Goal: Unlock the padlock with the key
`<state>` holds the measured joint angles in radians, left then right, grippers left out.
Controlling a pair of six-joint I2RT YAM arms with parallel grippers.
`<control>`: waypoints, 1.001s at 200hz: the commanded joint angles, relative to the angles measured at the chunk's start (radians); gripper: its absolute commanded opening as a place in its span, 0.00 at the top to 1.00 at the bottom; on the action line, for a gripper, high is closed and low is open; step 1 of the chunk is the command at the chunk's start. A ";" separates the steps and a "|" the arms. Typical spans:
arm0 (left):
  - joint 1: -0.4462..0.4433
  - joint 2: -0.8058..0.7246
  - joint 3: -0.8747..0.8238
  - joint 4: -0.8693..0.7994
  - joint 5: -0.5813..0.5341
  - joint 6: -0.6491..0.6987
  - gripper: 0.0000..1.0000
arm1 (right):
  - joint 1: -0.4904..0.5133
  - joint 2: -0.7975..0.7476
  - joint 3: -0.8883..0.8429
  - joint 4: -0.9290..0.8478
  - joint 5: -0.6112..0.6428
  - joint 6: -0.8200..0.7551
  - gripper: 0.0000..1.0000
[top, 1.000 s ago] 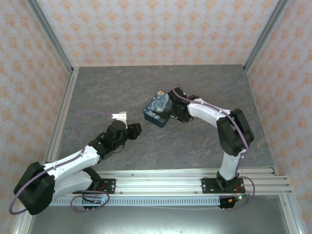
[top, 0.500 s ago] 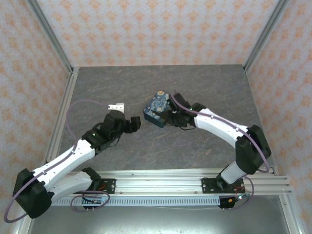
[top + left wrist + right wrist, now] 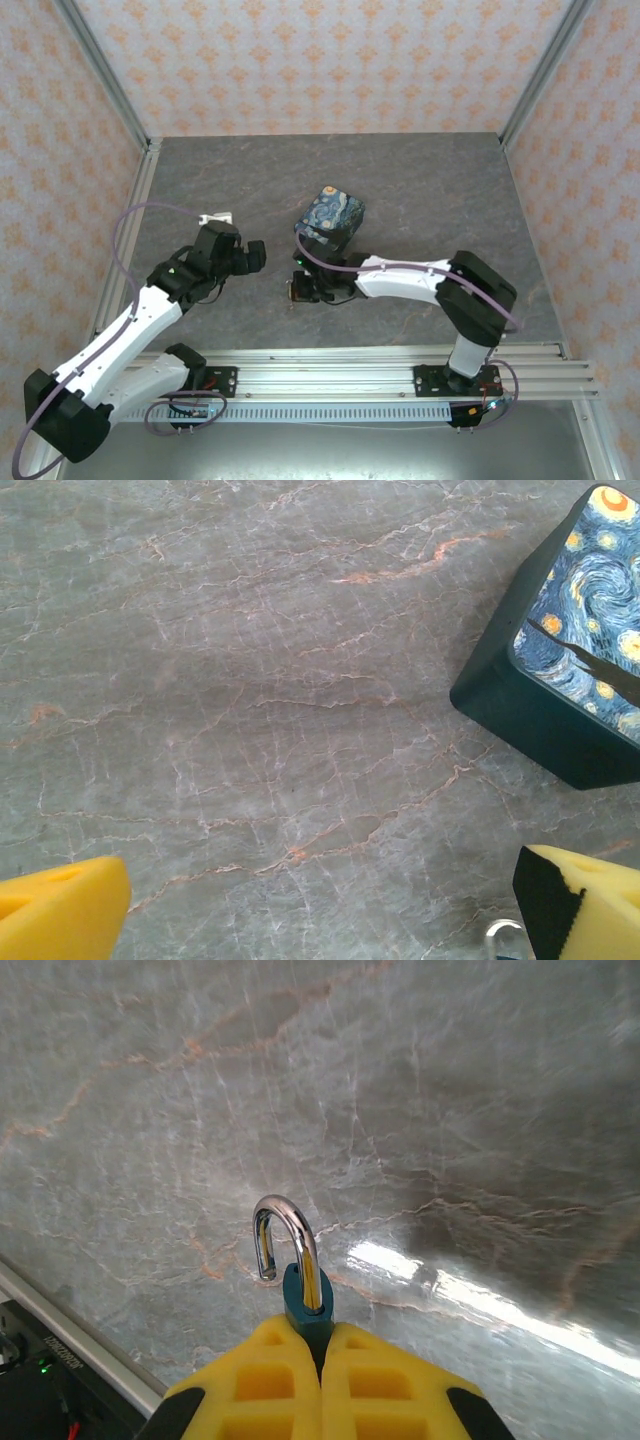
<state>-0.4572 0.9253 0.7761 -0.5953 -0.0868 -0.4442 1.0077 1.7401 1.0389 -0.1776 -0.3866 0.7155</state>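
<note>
Where a second ago the right pincer (image 3: 320, 1338) was pressed up against the box (image 3: 331, 220), it has now swung round to the near side of it and brought the padlock (image 3: 305, 1300) along. Its yellow fingers are squeezed tight on the lock's dark body, which pokes out just past the tips. The shackle (image 3: 285, 1225) stands further out over the bare table (image 3: 450, 1110). One leg of the shackle runs into the body; the other ends in the air beside it.

The left pincer (image 3: 320, 905) has drawn back a little from the box in that same second. It gapes wide with nothing between its fingers, and the box lies ahead of it and off to one side. A small silver loop (image 3: 503, 935) peeps in right beside one finger. It may be the key's ring, but too little of it shows to be sure.

By my reckoning the lock has been fetched clear of the box and held out between the two pincers. That leaves the right one to set the lock down; the turning is already done.
</note>
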 commanded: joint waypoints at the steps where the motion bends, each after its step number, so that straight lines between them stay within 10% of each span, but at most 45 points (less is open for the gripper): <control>1: 0.006 -0.027 -0.027 -0.065 -0.002 -0.012 0.00 | -0.001 0.026 -0.010 0.071 -0.002 0.051 1.00; 57: 0.008 -0.058 -0.058 -0.071 0.012 -0.031 0.00 | -0.002 0.064 0.021 -0.064 0.067 0.008 0.92; 111: 0.008 -0.082 -0.042 -0.101 0.004 -0.011 0.00 | -0.002 -0.051 0.013 -0.171 0.178 -0.038 0.52; 200: 0.032 -0.027 0.086 -0.141 -0.109 0.121 0.00 | -0.041 -0.459 0.000 -0.414 0.529 -0.206 0.14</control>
<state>-0.4473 0.8791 0.8055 -0.7040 -0.1200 -0.3893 0.9955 1.3880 1.0409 -0.4889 -0.0345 0.5861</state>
